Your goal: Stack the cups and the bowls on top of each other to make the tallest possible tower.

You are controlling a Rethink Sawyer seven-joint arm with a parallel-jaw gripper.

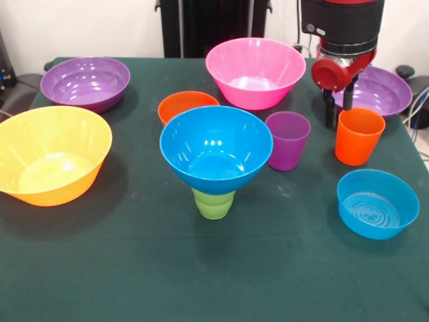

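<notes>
A green cup (214, 203) stands near the table's middle with the medium blue bowl (216, 149) resting on its top. The orange cup (358, 137) stands upright at the right. My gripper (339, 115) hangs just behind the cup's left rim. Its two black fingers (330, 107) are apart with nothing between them. The purple cup (287, 140) stands between the stack and the orange cup. The small orange bowl (186, 104) sits on the table behind the blue bowl.
A large yellow-orange bowl (50, 154) sits at the left and a large pink bowl (255, 72) at the back. One purple bowl (85, 82) is at the back left and another (382, 90) behind my gripper. A small blue bowl (377, 203) sits front right on the green cloth (134, 268).
</notes>
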